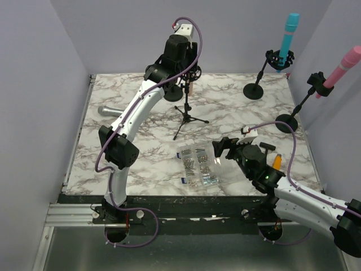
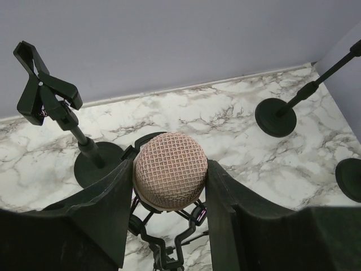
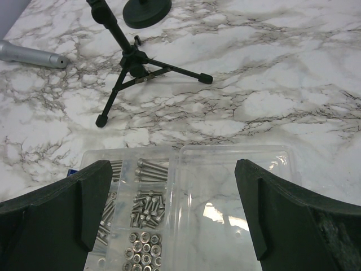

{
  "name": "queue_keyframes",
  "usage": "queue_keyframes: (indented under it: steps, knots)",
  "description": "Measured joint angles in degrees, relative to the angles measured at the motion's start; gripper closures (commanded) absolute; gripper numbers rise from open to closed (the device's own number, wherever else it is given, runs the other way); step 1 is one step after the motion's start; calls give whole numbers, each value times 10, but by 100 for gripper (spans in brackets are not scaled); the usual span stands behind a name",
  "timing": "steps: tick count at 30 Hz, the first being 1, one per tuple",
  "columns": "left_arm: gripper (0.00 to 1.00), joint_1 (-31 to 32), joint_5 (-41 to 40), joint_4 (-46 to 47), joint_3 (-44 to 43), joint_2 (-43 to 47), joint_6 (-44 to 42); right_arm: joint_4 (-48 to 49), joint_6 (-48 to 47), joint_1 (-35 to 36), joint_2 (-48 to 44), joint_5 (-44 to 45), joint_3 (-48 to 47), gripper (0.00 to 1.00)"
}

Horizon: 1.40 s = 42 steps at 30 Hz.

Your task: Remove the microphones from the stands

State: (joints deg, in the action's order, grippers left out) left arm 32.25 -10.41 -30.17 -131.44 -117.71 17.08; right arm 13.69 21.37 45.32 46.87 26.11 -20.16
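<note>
We see the left end effector (image 2: 169, 172) gripping the microphone (image 2: 170, 164), the right end effector (image 3: 172, 175) wide above a clear box (image 3: 240, 164) of screws (image 3: 148, 204).

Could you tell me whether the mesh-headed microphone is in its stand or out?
In. The microphone sits in the stand, mesh head up, with the left pincer closed against its sides.

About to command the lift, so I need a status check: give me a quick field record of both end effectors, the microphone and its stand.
Left end effector: closed on the microphone, at its mesh head
Microphone: seated in tripod stand
Right end effector: open, over clear screw box
Removal: not yet done
</note>
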Motion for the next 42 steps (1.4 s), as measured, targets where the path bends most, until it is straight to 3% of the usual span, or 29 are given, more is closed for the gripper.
queue_keyframes:
  steps: [10,24,26,29,31,35,39,42]
  knots:
    - [100,1,26,-10,-3,87,-2,0,0,0,3,0,0,0]
    - [100,1,21,-24,22,360,-29,1,0,0,4,4,0,0]
    - [100,1,12,-29,57,393,-27,1,0,0,3,4,0,0]
    - [100,-10,-9,-50,184,463,-12,0,0,0,-1,4,0,0]
    - [100,-41,-14,-71,283,511,8,0,0,0,-6,4,0,0]
    - [100,-179,16,-108,486,582,70,0,0,0,-11,4,0,0]
    - [100,-377,124,-110,668,611,155,0,0,0,-11,4,0,0]
    - [100,-471,204,-83,764,601,216,0,0,0,-11,3,0,0]
